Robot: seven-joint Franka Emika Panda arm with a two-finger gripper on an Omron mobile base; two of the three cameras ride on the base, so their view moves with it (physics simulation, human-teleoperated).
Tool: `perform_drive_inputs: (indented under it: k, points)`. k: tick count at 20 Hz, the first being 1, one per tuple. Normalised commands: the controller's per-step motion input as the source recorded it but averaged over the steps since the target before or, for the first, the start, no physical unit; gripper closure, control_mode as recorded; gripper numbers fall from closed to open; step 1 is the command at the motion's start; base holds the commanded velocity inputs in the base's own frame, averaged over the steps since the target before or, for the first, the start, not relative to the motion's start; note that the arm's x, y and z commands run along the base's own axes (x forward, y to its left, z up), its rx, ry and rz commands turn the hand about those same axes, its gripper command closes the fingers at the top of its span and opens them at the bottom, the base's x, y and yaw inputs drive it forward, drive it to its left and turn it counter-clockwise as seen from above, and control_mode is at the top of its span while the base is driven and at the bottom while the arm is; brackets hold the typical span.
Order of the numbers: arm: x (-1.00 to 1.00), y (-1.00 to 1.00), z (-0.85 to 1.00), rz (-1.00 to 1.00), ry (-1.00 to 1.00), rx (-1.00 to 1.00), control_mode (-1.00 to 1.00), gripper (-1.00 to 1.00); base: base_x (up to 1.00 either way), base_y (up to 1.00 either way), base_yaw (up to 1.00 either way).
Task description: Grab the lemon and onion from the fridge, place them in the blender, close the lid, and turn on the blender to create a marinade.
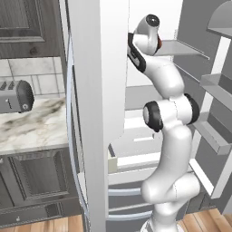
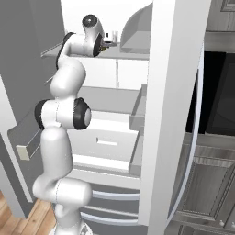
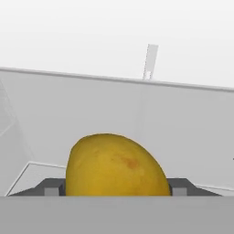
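Observation:
A yellow lemon (image 3: 114, 164) lies on a grey shelf inside the fridge (image 2: 176, 92). It sits right between my gripper's (image 3: 116, 188) two fingertips (image 3: 52, 187), and each tip touches one side of it. In the right base view the gripper (image 2: 109, 42) reaches in over the upper shelf (image 2: 126, 54), with the arm stretched up to it. The onion, the blender and the lid are out of view.
The fridge's open left door (image 1: 97, 90) stands close on the arm's left. White drawers (image 2: 108, 137) lie below the shelf. The other door's shelves (image 1: 213, 86) are on the right. A silver-black toaster (image 1: 16, 96) sits on the marble counter (image 1: 31, 129).

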Motion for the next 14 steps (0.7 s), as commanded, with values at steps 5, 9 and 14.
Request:
perform_drive_inputs:
  k: [5, 9, 14]
  points:
    - [-0.27, 0.0, -0.37, 0.0, -0.29, 0.01, -1.0, 1.0, 0.0, 0.0, 0.0]
    - [-0.26, 0.0, -0.23, 0.0, -0.39, 0.03, -1.0, 1.0, 0.0, 0.0, 0.0]
    - [-0.42, -0.01, 0.2, 0.0, -0.11, 0.03, -1.0, 1.0, 0.0, 0.0, 0.0]
